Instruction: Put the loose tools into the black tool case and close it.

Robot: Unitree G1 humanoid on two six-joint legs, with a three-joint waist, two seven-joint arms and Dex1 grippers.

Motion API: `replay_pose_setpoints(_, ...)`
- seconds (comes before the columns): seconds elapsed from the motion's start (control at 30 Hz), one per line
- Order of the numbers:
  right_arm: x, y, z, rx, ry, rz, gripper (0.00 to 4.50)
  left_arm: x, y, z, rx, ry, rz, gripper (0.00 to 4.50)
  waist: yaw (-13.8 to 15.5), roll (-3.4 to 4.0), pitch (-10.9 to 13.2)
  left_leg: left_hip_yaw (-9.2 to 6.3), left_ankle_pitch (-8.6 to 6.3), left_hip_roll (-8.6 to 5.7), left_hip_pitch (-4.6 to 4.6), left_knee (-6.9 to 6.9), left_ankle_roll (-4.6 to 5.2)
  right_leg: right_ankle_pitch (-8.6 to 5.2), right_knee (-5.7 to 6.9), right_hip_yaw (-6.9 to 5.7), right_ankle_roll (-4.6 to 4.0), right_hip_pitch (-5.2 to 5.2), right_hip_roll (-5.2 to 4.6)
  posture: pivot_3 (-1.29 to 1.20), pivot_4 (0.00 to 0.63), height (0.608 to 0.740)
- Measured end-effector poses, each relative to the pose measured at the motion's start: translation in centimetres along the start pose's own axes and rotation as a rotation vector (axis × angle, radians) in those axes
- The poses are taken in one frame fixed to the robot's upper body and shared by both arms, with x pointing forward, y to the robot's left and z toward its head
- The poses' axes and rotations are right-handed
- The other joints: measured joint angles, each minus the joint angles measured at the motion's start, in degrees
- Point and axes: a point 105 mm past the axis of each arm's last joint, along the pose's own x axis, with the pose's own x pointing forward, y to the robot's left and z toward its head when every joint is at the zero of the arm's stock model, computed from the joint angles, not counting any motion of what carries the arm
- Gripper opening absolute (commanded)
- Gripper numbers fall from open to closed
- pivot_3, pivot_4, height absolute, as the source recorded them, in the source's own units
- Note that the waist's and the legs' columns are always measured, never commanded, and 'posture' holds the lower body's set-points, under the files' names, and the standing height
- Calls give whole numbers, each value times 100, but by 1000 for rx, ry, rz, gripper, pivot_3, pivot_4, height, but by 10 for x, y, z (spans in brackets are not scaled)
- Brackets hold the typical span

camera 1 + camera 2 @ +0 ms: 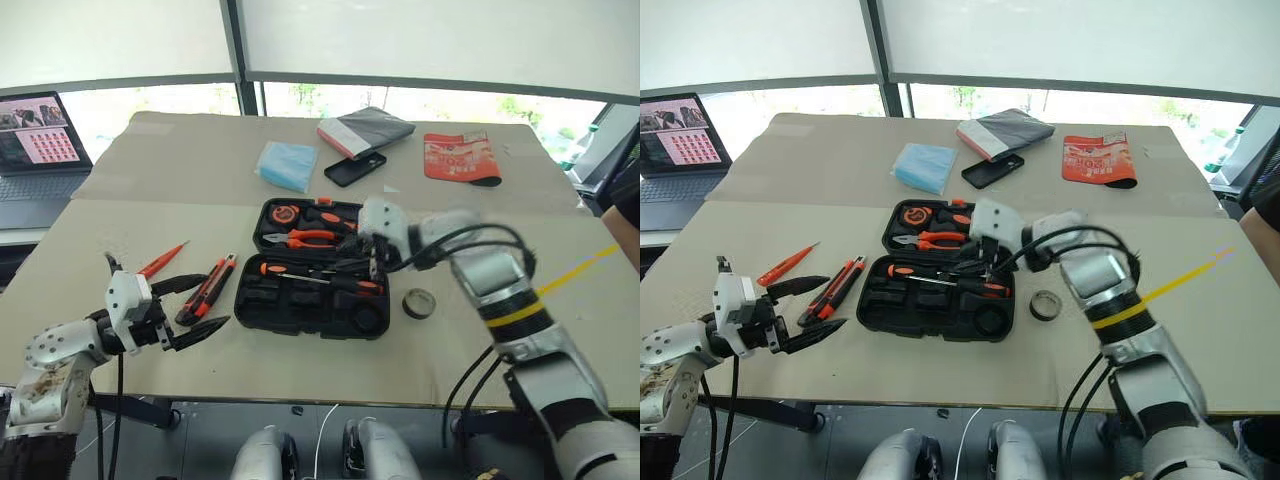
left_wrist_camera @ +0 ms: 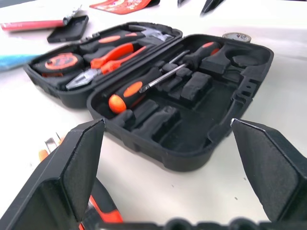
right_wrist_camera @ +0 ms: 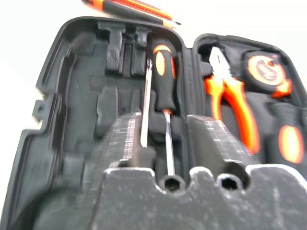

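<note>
left tool (image 1: 190, 308) gapes empty; right tool (image 3: 165, 139) over the black tool case (image 1: 300, 310), grip unclear. utility knife (image 1: 207, 288) looks light, rigid, slick: pinch mid-handle.

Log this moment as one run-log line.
case: open | two screwdrivers: slotted | right gripper: over them | left gripper: open, empty | utility knife, orange screwdriver, tape roll: on table

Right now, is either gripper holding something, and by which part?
The left gripper is open and empty. The right gripper is over the screwdrivers in the black tool case; a hold cannot be told.
</note>
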Motion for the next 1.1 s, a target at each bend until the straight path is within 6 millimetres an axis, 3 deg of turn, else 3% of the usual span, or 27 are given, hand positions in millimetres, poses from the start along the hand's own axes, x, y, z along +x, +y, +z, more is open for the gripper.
replay_pose_setpoints(0.03,1,1,-8,6,17,-3,70,0,0,-1,-5,3,0,4500,3,1,2,0,5,-2,-3,1,9,0,1,-1,0,-1,-1,0,150,740)
replay_pose_setpoints(0.2,5,-1,-23,-30,52,-24,28,1,0,-3,-4,15,-1,4500,-6,1,4,2,5,-1,5,0,6,0,1,2,2,2,-1,0,150,740)
replay_pose_setpoints(0.63,23,-1,-21,-83,38,-31,28,8,-5,7,-5,33,46,4500,-79,1,2,2,-5,14,32,-11,-39,-2,7,13,0,14,12,0,150,740)
replay_pose_setpoints(0.73,20,0,-16,-66,8,-26,28,8,-4,9,-15,37,84,4500,-99,1,3,1,-3,14,30,-16,-39,-4,7,13,-5,10,13,0,150,740)
replay_pose_setpoints(0.8,12,7,-12,11,-52,-9,28,-3,3,8,-32,36,168,4500,-90,1,3,-2,4,15,23,-18,-29,-5,5,11,-9,5,12,0,150,740)
replay_pose_setpoints(0.93,-25,16,-9,110,-142,-39,1045,-50,35,4,-81,39,461,4500,-9,3,5,-5,-4,14,17,-17,-10,-6,-9,8,-9,6,3,0,150,740)
replay_pose_setpoints(1.03,-42,26,-3,108,-225,-96,2059,-83,41,-2,-121,35,592,4500,1,2,5,-5,-41,13,17,-16,-11,-7,-14,8,-6,7,-1,0,150,740)
replay_pose_setpoints(1.1,-59,41,-7,114,-321,-171,2784,-119,41,-12,-173,49,714,4500,12,0,5,-5,-68,14,19,-16,-7,-9,-18,8,-3,8,1,0,150,740)
